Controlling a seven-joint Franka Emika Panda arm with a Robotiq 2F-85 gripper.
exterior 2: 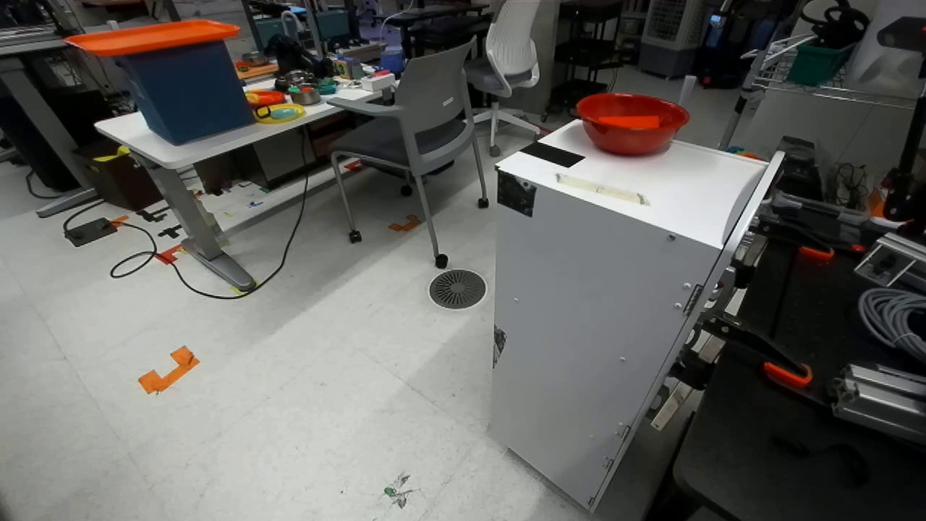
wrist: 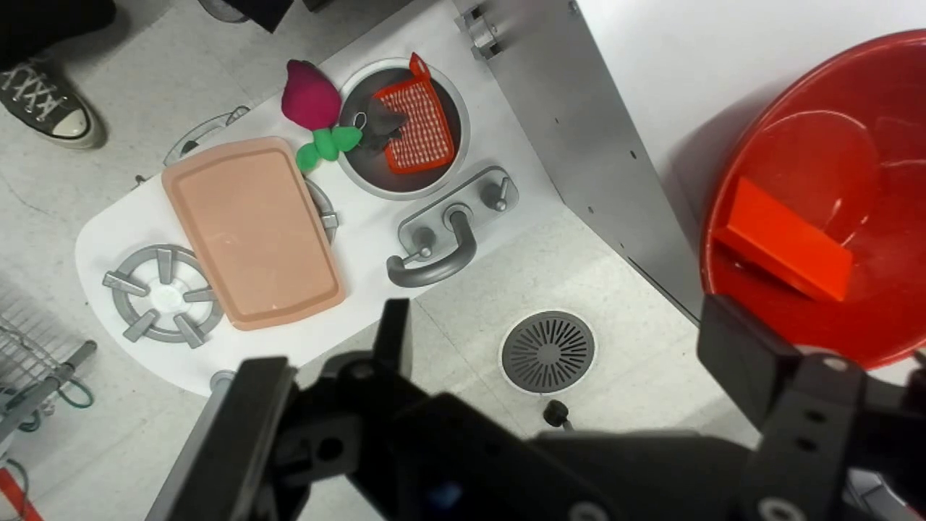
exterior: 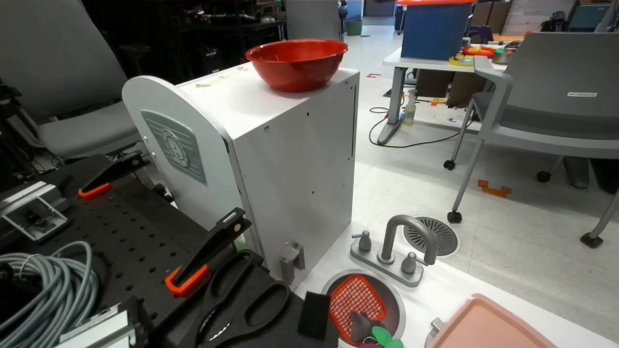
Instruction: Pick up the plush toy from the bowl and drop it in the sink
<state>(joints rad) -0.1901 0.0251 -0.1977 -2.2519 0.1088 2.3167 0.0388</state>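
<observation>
- Your black gripper (wrist: 561, 329) stands spread;
- the magenta-and-green plush toy (wrist: 315, 108) overlaps the rim of the round grey sink (wrist: 376, 168); in an exterior view mainly its leaves (exterior: 381, 334) show;
- a fingertip (wrist: 745, 354) partly hides the glossy red round bowl (wrist: 810, 152).

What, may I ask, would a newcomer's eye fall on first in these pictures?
It would probably be the glossy red bowl on top of the white cabinet, with an orange block-like piece inside it. After that, the magenta-and-green plush toy at the edge of the sink may stand out, as may the red checked pot holder inside.
</observation>
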